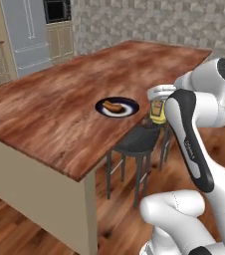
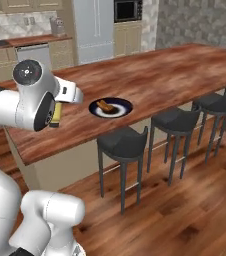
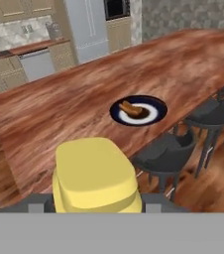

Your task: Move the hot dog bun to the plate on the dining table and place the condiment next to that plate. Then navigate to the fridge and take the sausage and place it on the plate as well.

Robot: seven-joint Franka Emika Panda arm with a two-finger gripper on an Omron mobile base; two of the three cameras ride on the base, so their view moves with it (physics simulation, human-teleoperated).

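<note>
My gripper [image 1: 158, 102] is shut on the condiment [image 1: 158, 113], a yellow bottle that fills the lower hand view [image 3: 95, 176] and also shows beside the arm [image 2: 57, 114]. It hangs in the air near the stool-side edge of the dining table [image 1: 45, 114], apart from the plate. The dark plate with a white centre [image 1: 129, 102] [image 2: 122, 103] [image 3: 156, 105] lies on the table with the brown hot dog bun [image 1: 113, 106] [image 2: 105, 105] [image 3: 130, 108] on it. The sausage lies in the bun.
The grey fridge [image 1: 27, 30] [image 2: 92, 25] [image 3: 86, 25] stands against the far wall beyond the table. Black stools [image 1: 137, 142] [image 2: 122, 142] [image 3: 166, 154] line the table's near edge over a wooden floor. Cabinets and a counter [image 2: 15, 47] run along the back.
</note>
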